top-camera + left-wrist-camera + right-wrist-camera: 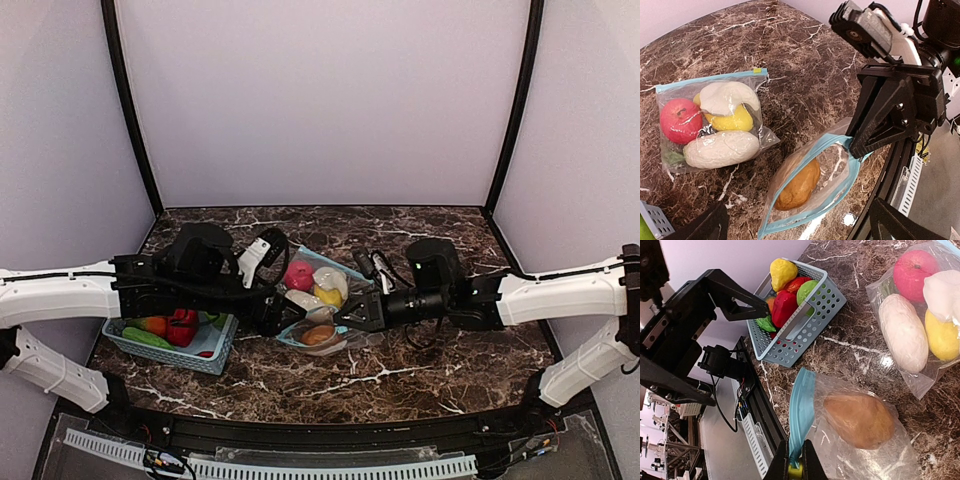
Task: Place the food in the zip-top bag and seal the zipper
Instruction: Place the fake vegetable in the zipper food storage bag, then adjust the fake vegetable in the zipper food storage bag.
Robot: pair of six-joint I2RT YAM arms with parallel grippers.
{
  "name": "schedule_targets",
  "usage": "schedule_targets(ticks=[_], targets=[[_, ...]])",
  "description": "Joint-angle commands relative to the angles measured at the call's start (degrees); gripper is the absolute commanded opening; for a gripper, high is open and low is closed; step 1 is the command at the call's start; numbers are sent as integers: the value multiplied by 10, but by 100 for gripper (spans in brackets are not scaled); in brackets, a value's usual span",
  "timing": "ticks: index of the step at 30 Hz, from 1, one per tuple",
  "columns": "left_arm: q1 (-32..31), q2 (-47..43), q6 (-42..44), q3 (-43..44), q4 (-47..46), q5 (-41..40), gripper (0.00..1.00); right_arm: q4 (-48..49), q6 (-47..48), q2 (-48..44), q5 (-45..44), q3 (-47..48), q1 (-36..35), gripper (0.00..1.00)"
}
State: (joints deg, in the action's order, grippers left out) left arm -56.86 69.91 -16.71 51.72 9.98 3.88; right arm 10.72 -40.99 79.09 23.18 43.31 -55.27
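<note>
Polished marble-look table [400,370] is reflecting light. Clear crinkly plastic bag [835,170] right of the basket [805,330] is glinting. Basket is looking like matt perforated plastic, with toy food [782,307] inside it shining glossy.

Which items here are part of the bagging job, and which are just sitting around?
Job: open zip-top bag, brown food inside it, loose food in the basket, right fingers pinching the zipper.
Bystanders: already filled bag, teal basket, marble table.

A robotics lab test booth: pale panels [320,100] and black posts [128,110] rise beyond the right claw [795,460], marble-patterned table [420,370] beneath it.
</note>
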Motion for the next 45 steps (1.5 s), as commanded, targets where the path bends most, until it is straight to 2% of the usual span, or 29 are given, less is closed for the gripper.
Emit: schedule_targets(ticks=[1, 14, 26, 37, 41, 45], targets=[[26, 27, -22, -18, 19, 29, 99, 18, 9, -9, 15, 6, 6, 0], [31, 143, -9, -10, -49, 88, 99, 42, 4, -4, 35, 0, 6, 0], [31, 205, -12, -11, -56, 83, 99, 81, -15, -6, 49, -15, 5, 0], [31, 217, -15, -6, -62, 89, 99, 88, -21, -11, 41, -22, 5, 0], [32, 187, -15, -6, -49, 77, 99, 31, -11, -16, 1, -13, 5, 0], [31, 120, -16, -6, -23, 49, 99, -18, -10, -18, -46, -8, 5, 0]])
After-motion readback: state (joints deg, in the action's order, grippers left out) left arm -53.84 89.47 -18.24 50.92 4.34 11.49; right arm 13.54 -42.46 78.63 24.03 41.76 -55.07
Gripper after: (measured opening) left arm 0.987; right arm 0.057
